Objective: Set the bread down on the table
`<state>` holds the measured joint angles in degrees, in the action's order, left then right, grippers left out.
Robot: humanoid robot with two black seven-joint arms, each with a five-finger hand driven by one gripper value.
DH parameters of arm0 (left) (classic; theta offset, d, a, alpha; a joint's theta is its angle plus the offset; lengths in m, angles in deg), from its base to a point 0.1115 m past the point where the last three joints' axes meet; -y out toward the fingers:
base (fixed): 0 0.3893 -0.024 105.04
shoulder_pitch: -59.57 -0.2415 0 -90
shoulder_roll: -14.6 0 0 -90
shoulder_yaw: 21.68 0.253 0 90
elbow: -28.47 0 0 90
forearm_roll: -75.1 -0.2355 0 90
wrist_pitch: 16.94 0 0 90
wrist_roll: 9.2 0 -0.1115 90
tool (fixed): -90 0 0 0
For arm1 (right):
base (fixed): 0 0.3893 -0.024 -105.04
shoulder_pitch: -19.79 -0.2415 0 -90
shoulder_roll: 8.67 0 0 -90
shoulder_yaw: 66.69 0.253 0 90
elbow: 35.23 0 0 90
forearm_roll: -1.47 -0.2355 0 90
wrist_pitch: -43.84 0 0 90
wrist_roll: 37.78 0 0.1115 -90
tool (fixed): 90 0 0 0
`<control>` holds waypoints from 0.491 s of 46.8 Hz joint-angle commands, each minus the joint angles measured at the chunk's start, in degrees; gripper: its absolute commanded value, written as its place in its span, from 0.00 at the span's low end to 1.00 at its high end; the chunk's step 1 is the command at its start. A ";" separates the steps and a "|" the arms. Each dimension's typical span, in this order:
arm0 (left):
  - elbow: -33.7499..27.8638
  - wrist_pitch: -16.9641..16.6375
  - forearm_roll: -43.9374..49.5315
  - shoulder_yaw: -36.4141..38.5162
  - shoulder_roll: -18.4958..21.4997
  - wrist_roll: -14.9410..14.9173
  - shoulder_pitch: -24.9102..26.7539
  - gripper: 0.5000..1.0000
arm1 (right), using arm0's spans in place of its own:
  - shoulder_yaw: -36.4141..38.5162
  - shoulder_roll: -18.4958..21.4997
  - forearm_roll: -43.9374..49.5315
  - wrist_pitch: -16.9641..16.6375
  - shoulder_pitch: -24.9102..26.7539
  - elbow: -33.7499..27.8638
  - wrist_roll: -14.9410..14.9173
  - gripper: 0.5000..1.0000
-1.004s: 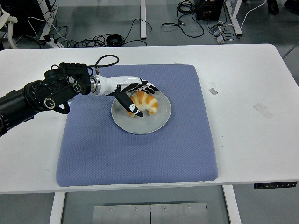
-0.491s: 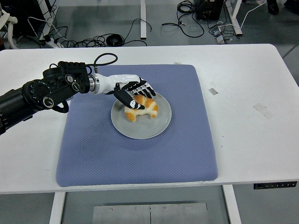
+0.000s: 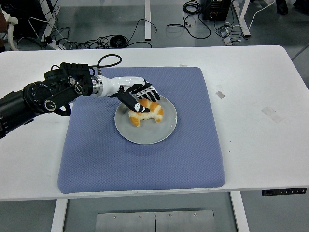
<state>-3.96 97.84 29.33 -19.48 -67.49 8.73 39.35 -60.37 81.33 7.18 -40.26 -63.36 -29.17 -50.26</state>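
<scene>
Little has shifted in the last half second: at frame centre-left, on the white table point(image 3: 260, 77) and its blue mat point(image 3: 145, 159), the left hand point(image 3: 137, 95) remains curled around the bread point(image 3: 145, 112), which sits on the grey plate point(image 3: 147, 129) near the mat's middle.

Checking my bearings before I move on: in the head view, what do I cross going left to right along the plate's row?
Left arm → left hand, closed on the bread → grey plate → blue mat → bare white table with tape scraps.
</scene>
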 commanded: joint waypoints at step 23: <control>-0.01 0.00 0.51 -0.09 0.26 0.08 0.35 0.25 | 0.00 0.00 0.00 -0.02 0.00 -0.09 0.00 1.00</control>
<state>-3.97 97.85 29.84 -19.56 -67.22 8.72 39.70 -60.37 81.33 7.18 -40.28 -63.36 -29.26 -50.26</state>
